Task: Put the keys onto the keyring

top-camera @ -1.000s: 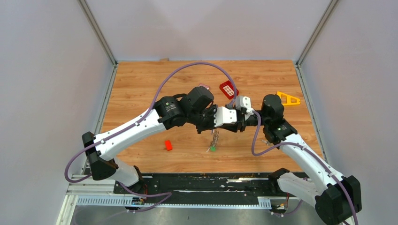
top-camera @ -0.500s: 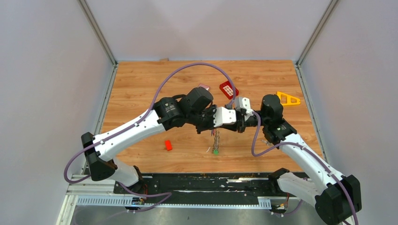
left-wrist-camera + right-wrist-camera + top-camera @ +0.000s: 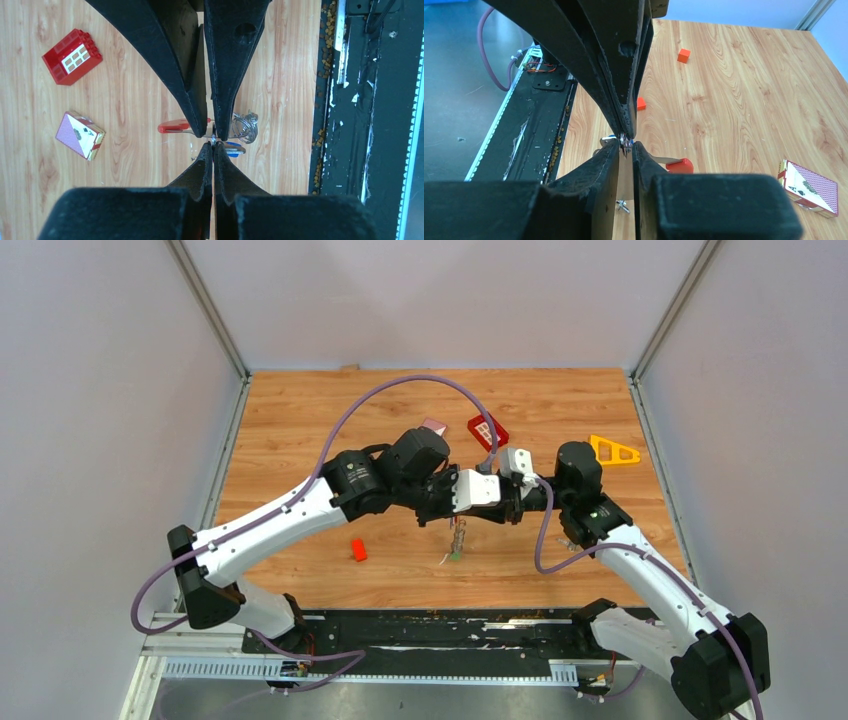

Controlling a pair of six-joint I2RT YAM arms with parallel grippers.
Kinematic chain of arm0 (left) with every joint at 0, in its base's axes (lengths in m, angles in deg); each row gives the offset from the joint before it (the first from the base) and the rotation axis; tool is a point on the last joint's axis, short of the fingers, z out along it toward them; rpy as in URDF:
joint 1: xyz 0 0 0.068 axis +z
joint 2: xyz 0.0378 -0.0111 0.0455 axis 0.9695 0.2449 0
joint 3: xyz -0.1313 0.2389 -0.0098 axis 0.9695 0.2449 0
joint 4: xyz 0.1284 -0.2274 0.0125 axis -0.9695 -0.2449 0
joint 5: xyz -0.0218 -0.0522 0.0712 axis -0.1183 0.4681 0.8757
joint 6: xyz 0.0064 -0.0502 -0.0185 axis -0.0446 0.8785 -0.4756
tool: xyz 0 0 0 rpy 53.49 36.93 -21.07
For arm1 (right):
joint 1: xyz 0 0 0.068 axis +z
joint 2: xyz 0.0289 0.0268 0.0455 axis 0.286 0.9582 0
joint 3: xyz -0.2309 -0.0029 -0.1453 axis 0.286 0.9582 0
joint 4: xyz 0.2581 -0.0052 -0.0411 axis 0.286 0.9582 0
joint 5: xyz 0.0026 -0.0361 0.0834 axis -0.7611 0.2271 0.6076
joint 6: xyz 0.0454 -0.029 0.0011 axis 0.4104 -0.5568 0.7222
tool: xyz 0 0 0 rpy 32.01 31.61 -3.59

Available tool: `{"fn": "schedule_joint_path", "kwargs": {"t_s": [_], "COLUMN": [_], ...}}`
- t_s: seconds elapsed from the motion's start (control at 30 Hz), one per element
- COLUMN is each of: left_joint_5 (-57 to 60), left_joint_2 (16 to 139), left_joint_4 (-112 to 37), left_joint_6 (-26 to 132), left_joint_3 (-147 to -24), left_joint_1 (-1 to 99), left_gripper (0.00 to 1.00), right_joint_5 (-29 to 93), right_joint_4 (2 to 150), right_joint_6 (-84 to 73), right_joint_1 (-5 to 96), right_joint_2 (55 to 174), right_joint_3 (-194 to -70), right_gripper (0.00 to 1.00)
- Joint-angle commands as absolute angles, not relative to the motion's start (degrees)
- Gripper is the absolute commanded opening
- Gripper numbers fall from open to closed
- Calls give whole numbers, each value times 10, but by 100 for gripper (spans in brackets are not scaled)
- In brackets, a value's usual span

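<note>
both arms are reaching in over the wood table: left arm and right arm are meeting tip to tip above mid-table. the left gripper is pinching with its fingers nearly touching, and the right gripper is part open on the opposite side. the left one is clamping the keyring at its small metal ring, with the red piece sticking out sideways. red gridded tray and card box are sitting farther back, yellow triangle off right. keys are dangling under the tips, green head lowest; can't tell if they're threaded on. small red block is lying left of them.
</note>
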State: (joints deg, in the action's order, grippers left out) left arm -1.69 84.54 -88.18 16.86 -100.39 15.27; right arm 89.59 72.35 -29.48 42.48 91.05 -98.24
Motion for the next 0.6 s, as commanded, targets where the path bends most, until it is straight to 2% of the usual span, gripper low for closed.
{"fn": "schedule_joint_path", "kwargs": {"t_s": [0.0,0.3,0.57], "left_joint_5": [-30,-41,-44], "left_joint_2": [817,824,825], "left_joint_4": [-852,-849,-849], "left_joint_6": [172,174,175], "left_joint_3": [-1002,-1000,-1002], "left_joint_1": [155,155,155], "left_gripper": [0,0,0], "right_joint_5": [899,906,899], "right_joint_4": [722,698,700], "right_joint_6": [-306,-281,-283], "right_joint_1": [426,426,426], "right_joint_2": [906,911,909], "right_joint_3": [-990,-990,-990], "right_gripper": [17,14,0]}}
